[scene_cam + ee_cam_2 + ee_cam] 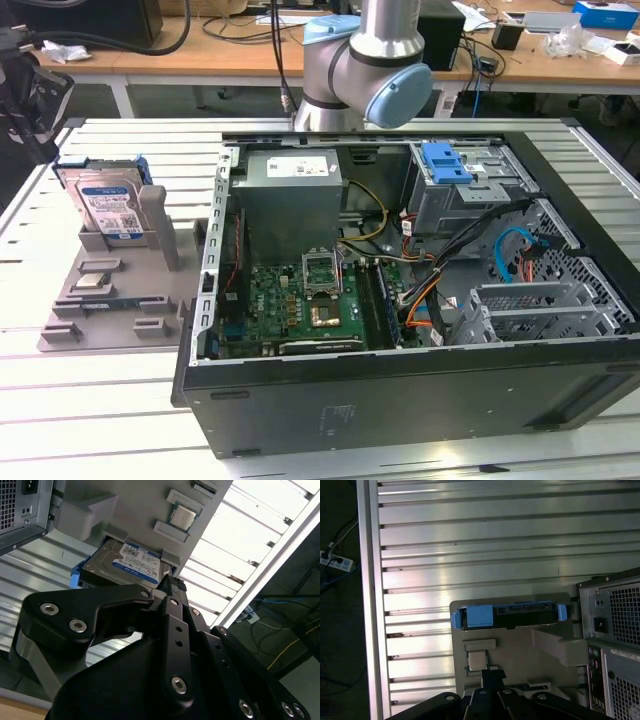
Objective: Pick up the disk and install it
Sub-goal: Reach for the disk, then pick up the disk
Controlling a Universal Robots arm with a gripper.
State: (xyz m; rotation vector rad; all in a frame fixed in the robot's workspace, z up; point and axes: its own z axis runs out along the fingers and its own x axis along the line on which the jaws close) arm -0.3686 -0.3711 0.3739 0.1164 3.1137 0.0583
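1. Second wrist view: my pincer (pixel 171 584) is hovering close before the disk (pixel 127 565), which is standing on edge in a grey rack (pixel 145 510). The pincer is pressed together, holding nothing.
2. First wrist view: the disk is showing its blue-framed edge ahead of the pincer.
3. Exterior view: the rack is sitting on the table (pixel 100 425). I am judging the disk stiff, heavyish and shock-sensitive, best gripped across its framed sides.

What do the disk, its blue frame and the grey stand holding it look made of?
Disk: likely metal, silver-grey sheen, with a paper-like label. Blue frame: seemingly plastic, matte, uniformly coloured. Stand: probably matte grey plastic, dull and unreflective.
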